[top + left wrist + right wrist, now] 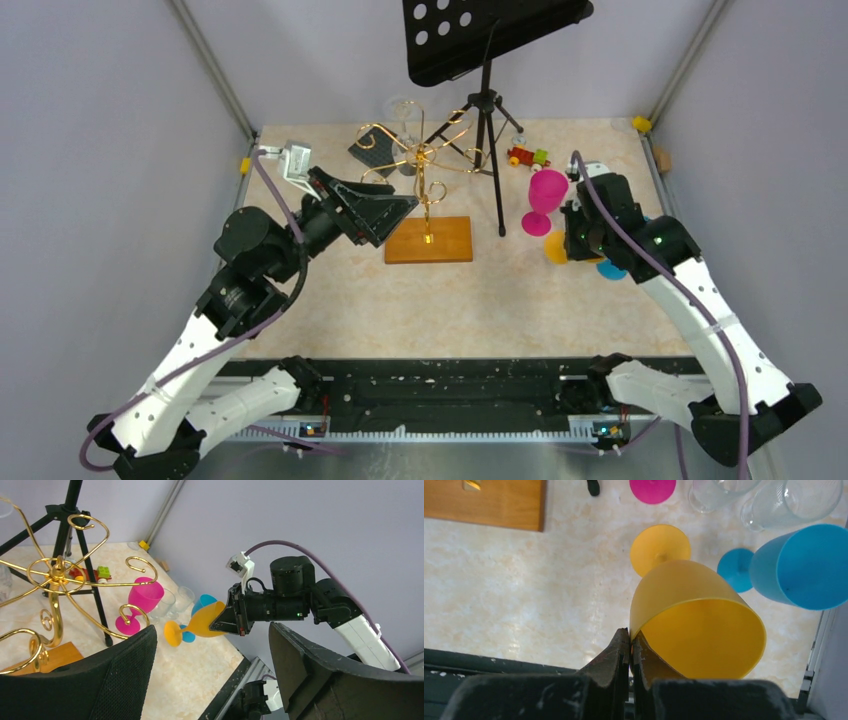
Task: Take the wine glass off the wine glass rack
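Note:
The gold wire rack (428,165) stands on its wooden base (430,240) at the table's middle back; it also shows in the left wrist view (55,575). A clear glass (403,112) shows faintly at its far side; I cannot tell whether it hangs on an arm. My left gripper (402,210) is open and empty, just left of the rack's stem, its fingers (125,675) spread wide. My right gripper (630,637) is shut on the rim of an orange wine glass (694,625), which is tilted low over the table at the right (556,247).
A pink glass (545,195) stands beside my right gripper, with a blue glass (796,565) standing by it and two clear glasses (791,497) behind. A black tripod music stand (490,110) stands right of the rack. A toy train (527,156) lies at the back.

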Controlling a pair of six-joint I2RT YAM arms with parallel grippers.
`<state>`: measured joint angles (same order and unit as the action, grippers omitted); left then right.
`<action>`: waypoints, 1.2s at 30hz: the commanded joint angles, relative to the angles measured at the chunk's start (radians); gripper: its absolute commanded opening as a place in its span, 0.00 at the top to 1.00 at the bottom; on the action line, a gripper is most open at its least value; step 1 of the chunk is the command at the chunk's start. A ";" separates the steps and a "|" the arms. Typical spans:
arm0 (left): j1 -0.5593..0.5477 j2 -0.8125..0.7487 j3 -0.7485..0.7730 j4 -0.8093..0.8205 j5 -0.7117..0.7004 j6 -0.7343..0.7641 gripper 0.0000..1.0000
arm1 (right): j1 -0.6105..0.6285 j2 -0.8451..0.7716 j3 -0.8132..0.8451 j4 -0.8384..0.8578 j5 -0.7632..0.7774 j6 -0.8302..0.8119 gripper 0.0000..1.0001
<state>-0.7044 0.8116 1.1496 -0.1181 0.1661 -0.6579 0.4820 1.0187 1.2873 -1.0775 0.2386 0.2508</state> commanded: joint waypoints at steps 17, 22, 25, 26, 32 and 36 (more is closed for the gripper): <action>0.003 -0.050 0.059 -0.134 -0.155 0.096 0.15 | -0.115 0.218 -0.061 0.008 0.020 -0.132 1.00; 0.003 -0.041 0.056 -0.120 -0.148 0.088 0.15 | -0.136 0.256 -0.070 0.032 0.001 -0.126 1.00; 0.003 -0.028 0.068 -0.132 -0.144 0.089 0.15 | -0.150 0.269 -0.081 0.046 -0.011 -0.122 1.00; 0.003 -0.024 0.070 -0.133 -0.142 0.089 0.15 | -0.153 0.272 -0.085 0.050 -0.013 -0.122 1.00; 0.003 -0.019 0.070 -0.137 -0.142 0.089 0.15 | -0.161 0.284 -0.085 0.053 -0.015 -0.122 0.98; 0.003 -0.025 0.071 -0.140 -0.141 0.089 0.15 | -0.162 0.289 -0.076 0.042 0.023 -0.117 0.79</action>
<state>-0.7044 0.7967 1.1839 -0.2714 0.0284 -0.5766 0.3305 1.3045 1.1954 -1.0523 0.2264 0.1394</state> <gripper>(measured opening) 0.850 0.120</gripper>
